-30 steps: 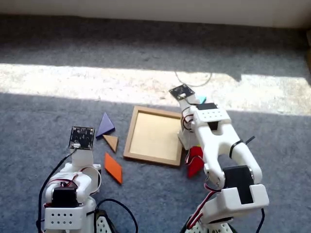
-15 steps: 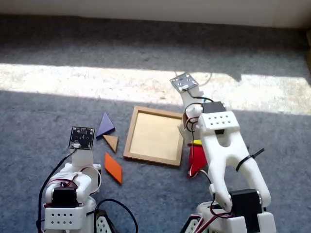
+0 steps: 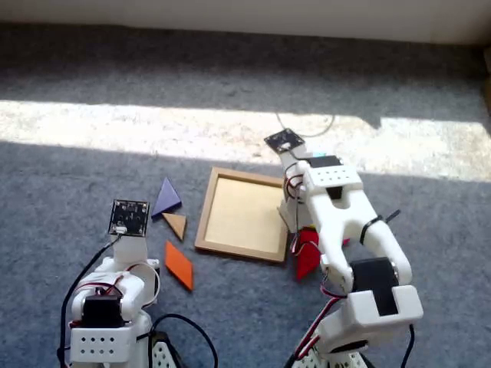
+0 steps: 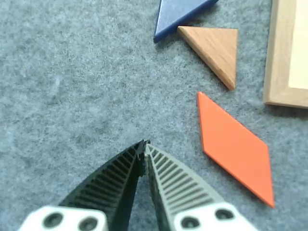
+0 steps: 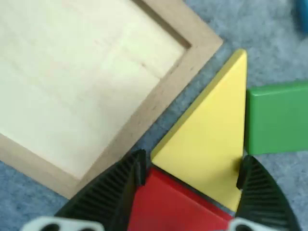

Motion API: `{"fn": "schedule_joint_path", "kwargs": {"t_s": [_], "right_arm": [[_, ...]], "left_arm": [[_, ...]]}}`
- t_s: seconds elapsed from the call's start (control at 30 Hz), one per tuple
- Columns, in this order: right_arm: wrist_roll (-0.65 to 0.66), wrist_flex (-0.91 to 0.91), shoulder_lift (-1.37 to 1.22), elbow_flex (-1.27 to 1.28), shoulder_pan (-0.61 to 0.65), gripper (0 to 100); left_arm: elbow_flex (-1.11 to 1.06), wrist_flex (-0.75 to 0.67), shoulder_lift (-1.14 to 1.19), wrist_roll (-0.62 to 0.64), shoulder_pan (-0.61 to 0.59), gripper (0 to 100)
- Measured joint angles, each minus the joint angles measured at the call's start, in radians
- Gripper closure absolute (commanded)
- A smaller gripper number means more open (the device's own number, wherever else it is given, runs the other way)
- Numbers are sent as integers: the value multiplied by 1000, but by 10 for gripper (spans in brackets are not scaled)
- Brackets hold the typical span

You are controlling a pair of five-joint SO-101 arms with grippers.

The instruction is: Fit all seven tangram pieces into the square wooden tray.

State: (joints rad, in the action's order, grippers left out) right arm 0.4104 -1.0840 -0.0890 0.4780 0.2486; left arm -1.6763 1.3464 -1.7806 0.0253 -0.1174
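The square wooden tray (image 3: pixel 205 222) lies mid-carpet with nothing in it. My right gripper (image 5: pixel 192 166) is open just off the tray's right rim (image 5: pixel 185 72). Its fingers (image 5: pixel 127 180) flank a yellow triangle (image 5: pixel 211 134) that lies edge to edge with a red piece (image 5: pixel 168 204). A green square (image 5: pixel 276 118) touches the yellow triangle. In the high view the red piece (image 3: pixel 308 251) shows beneath that arm. My left gripper (image 4: pixel 144 147) is shut on nothing, low over the carpet. Nearby lie an orange parallelogram (image 4: pixel 233 147), a wooden triangle (image 4: pixel 216 50) and a blue triangle (image 4: pixel 178 14).
The blue triangle (image 3: pixel 165 198), wooden triangle (image 3: pixel 176 224) and orange parallelogram (image 3: pixel 179 265) sit in a column left of the tray. A thin cable loop (image 3: pixel 307 126) lies on the sunlit strip beyond the tray. Open grey carpet surrounds everything.
The right arm swung up and away half a second ago, then came back down over the pieces by the tray's right edge. The left arm and the loose pieces near it have not moved.
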Motion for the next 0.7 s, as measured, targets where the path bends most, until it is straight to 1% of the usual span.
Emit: {"fn": "schedule_joint_path", "kwargs": {"t_s": [0.2,0.7], "right_arm": [[0,-3,-52,-61,-5,680],[0,-3,-68,-66,-5,680]], "left_arm": [[0,0,0,0,0,994],[0,0,0,0,0,994]]}}
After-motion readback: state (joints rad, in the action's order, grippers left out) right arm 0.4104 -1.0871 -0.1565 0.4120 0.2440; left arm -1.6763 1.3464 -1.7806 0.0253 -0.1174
